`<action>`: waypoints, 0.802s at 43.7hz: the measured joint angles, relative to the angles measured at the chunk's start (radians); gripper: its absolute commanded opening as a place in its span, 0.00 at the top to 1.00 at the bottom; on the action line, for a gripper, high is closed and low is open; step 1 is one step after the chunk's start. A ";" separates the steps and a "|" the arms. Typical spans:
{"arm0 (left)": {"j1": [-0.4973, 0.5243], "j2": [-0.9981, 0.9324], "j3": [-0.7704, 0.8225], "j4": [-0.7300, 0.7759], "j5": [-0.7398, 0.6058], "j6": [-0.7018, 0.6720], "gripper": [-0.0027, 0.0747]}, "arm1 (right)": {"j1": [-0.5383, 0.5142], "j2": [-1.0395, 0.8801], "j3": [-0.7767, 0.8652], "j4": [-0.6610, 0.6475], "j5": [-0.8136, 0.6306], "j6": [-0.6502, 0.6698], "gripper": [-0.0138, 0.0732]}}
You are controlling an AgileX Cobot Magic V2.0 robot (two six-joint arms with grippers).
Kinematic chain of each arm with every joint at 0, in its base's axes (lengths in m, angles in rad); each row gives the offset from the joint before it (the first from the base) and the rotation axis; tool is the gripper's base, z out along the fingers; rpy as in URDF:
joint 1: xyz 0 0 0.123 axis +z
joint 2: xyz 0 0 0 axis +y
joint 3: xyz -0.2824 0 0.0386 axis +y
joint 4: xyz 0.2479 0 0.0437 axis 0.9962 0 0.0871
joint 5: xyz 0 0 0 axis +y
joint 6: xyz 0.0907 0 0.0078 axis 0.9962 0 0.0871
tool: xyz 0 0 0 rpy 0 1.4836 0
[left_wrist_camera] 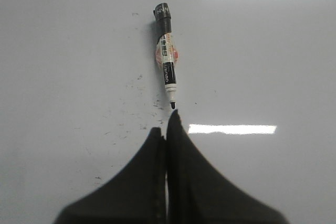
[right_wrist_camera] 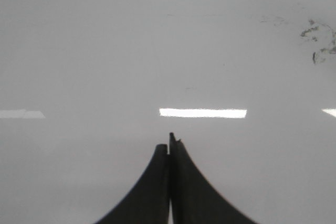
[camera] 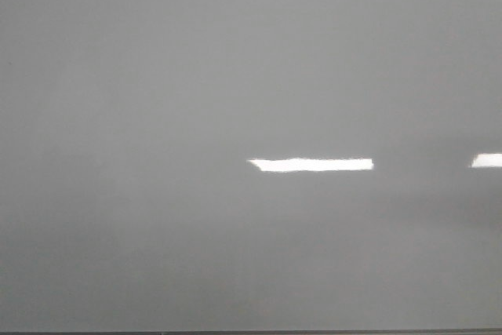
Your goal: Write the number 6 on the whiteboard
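The whiteboard (camera: 157,154) fills the front view, glossy grey with glare patches; no arm shows there. In the left wrist view a marker (left_wrist_camera: 166,59) lies flat on the whiteboard (left_wrist_camera: 63,51), cap end away, its bare black tip pointing at my left gripper (left_wrist_camera: 167,124). That gripper is shut and empty, its fingertips just short of the marker tip. My right gripper (right_wrist_camera: 169,145) is shut and empty above the bare whiteboard (right_wrist_camera: 79,66). No number 6 is visible on the board.
Faint black ink specks (left_wrist_camera: 131,114) lie on the board near the marker tip. Smudged ink remnants (right_wrist_camera: 320,40) show in the right wrist view. The board's thin dark front edge (camera: 251,333) runs along the bottom of the front view.
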 measured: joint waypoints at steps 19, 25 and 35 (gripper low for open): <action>0.000 0.000 0.000 0.000 0.000 0.000 0.99 | 0.000 0.000 0.000 0.000 0.000 0.000 0.98; 0.000 0.000 0.000 0.000 -0.005 0.000 0.99 | 0.000 0.000 0.000 0.000 0.000 0.000 0.98; 0.000 0.000 0.000 0.000 -0.027 0.000 0.99 | 0.000 0.000 0.000 0.000 -0.007 0.000 0.98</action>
